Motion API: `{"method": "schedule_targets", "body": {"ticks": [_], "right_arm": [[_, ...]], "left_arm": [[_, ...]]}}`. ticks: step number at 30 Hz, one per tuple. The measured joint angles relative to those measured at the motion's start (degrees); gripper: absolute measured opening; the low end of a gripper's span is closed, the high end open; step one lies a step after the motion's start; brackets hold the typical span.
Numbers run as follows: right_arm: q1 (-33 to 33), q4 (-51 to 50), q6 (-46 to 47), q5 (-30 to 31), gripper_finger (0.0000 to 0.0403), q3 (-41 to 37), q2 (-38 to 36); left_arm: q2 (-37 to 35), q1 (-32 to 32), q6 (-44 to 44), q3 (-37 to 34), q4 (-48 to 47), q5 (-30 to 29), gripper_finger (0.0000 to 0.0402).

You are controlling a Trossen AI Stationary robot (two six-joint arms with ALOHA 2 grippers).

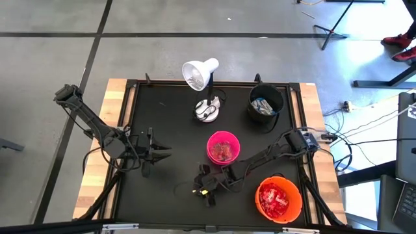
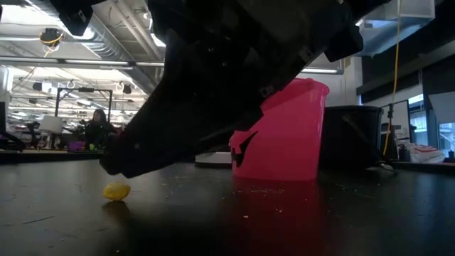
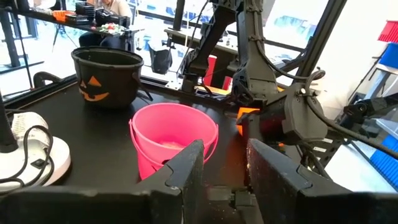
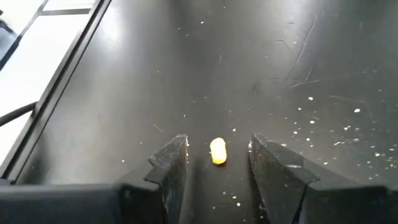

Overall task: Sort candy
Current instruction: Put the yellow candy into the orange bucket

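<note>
My right gripper [image 4: 217,155] stands spread astride one yellow candy [image 4: 218,151] on bare table [image 1: 169,110], not touching it. The pink bucket [image 1: 223,147] sits at one o'clock. My left gripper [image 1: 162,153], fingers apart and empty, waits at nine o'clock, well clear.

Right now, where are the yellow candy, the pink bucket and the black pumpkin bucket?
yellow candy [image 4: 217,151]: right wrist view, middle of the piece, lying between the open fingers.
pink bucket [image 3: 177,118]: left wrist view, on its rim.
black pumpkin bucket [image 3: 106,84]: left wrist view, on its front wall.
</note>
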Motion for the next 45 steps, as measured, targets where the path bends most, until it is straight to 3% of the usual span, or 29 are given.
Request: {"method": "schedule_targets", "body": {"ticks": [16, 29, 38, 45], "right_arm": [[0.33, 0.49, -0.06, 1.64, 0.017, 0.0, 0.04], [0.33, 0.49, 1.74, 0.5, 0.0168, 3.77, 5.11], [0.31, -5.44, 1.45, 0.48, 0.0095, 3.93, 5.07], [0.13, -5.84, 1.47, 0.02, 0.0065, 3.9, 5.0]], "left_arm": [[0.0, 0.0, 0.02, 0.0, -0.44, -0.18, 0.0121], [0.0, -0.07, -1.16, -0.02, -1.29, -0.19, 0.0121], [0.0, -0.07, -1.14, -0.04, -1.31, -0.19, 0.0121], [0.0, -0.07, -1.11, -0.03, -1.74, -0.18, 0.0121]]}}
